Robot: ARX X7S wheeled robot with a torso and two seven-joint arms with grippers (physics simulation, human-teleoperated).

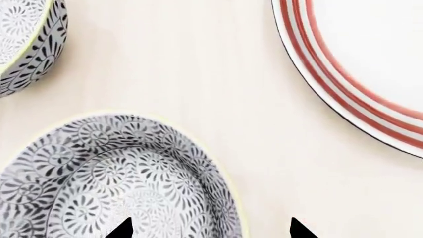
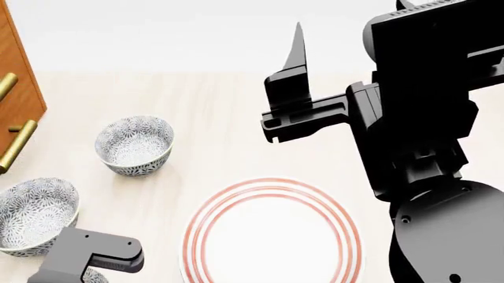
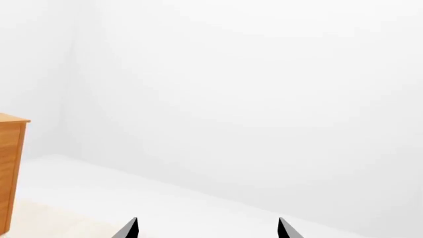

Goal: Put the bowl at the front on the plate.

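The left pincer (image 1: 210,229) hangs released over the front bowl's (image 1: 112,183) rim, one tip inside. Next, likely, clench, then carry to the plate (image 1: 370,64)

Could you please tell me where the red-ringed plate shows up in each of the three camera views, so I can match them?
Head view: the plate lies at bottom centre, cut by the lower edge.
Left wrist view: its rim fills the upper right corner, apart from the bowl under the left tool.
Right wrist view: not in it; only wall and a wooden cabinet.
Shared landmark: the pale wooden table.
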